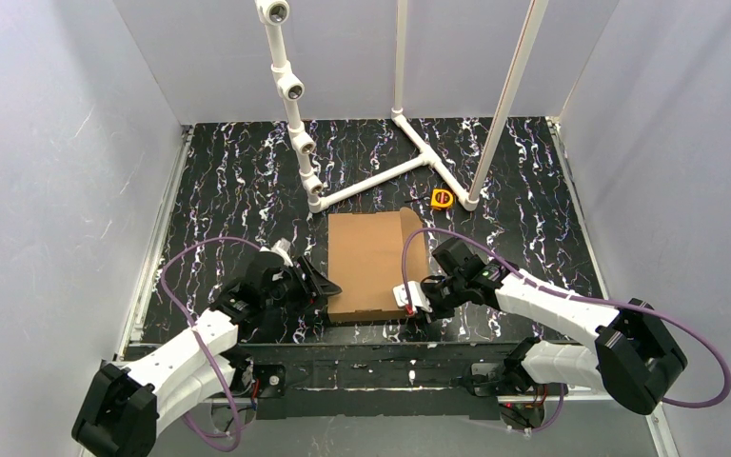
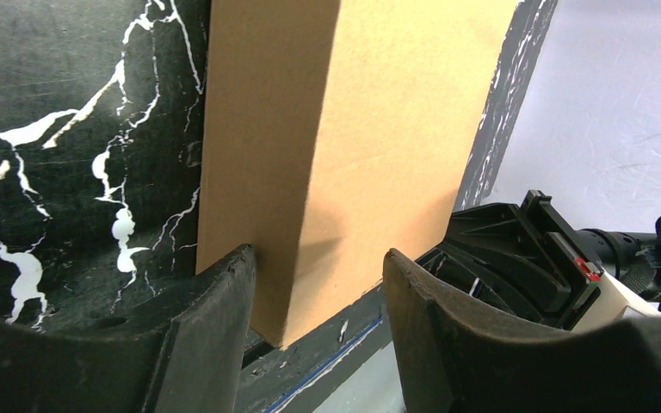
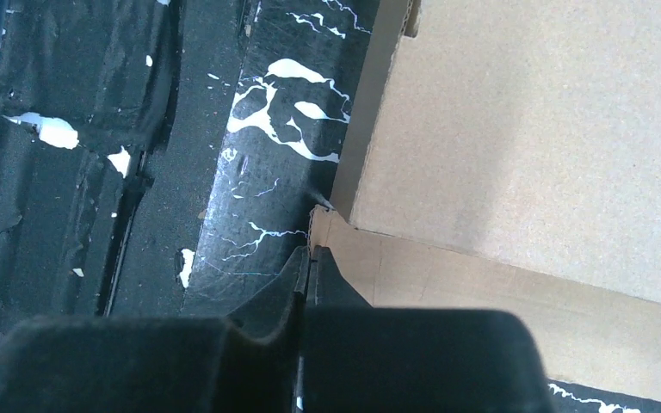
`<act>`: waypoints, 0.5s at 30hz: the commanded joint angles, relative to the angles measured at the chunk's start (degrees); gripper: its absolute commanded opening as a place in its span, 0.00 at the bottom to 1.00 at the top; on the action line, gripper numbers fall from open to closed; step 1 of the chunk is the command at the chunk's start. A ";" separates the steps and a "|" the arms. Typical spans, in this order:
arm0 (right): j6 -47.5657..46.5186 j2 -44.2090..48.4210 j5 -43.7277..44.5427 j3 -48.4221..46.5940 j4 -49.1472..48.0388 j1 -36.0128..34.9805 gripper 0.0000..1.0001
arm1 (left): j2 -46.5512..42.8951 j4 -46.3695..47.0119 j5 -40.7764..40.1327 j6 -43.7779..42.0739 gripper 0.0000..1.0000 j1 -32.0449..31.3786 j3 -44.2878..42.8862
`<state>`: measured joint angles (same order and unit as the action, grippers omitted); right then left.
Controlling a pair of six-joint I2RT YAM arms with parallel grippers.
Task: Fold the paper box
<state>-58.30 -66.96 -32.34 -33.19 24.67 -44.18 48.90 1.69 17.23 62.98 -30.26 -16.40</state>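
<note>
The right gripper (image 3: 310, 255) is clamped fully shut. Its tips meet at the corner of a low flap (image 3: 499, 297) near the bottom of its own view, and I cannot tell whether any card is nipped between them. The left gripper (image 2: 318, 258) stands spread, straddling the other near corner of the box (image 1: 373, 262). One finger (image 2: 219, 288) is against the side wall and the other looks clear of it. The box lies mid-frame in the overhead view on the table (image 1: 228, 190), with both arms at its lower edge.

The step looks like raising that right-side flap. To do it well, hinge the flap along its crease rather than dragging it. The left gripper should brace its corner so the box does not skid toward the left of the frame. If the pinch missed, reopen and reach deeper.
</note>
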 commanded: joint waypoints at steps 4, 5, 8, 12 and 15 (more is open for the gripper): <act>3.25 1.13 -1.00 -0.98 -1.55 0.19 0.01 | 0.71 0.44 0.92 -2.18 0.54 -0.76 -2.58; 3.62 1.14 -0.71 -1.01 -1.67 0.28 0.01 | 0.75 0.36 0.76 -2.29 0.54 -0.77 -2.58; 4.98 1.47 -0.77 -1.16 -1.88 1.18 0.01 | 1.05 0.11 0.35 -2.53 0.54 -0.76 -2.54; 6.85 1.57 -1.43 -1.19 -1.97 2.70 0.01 | 1.79 -0.23 0.10 -3.43 0.54 -0.76 -2.67; 7.81 1.29 -1.54 -1.09 -2.10 3.12 0.01 | 2.15 0.11 0.17 -3.72 0.54 -0.77 -2.52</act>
<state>-52.77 -66.67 -32.29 -33.19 23.79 -41.80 50.72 1.72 17.39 60.97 -30.85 -17.37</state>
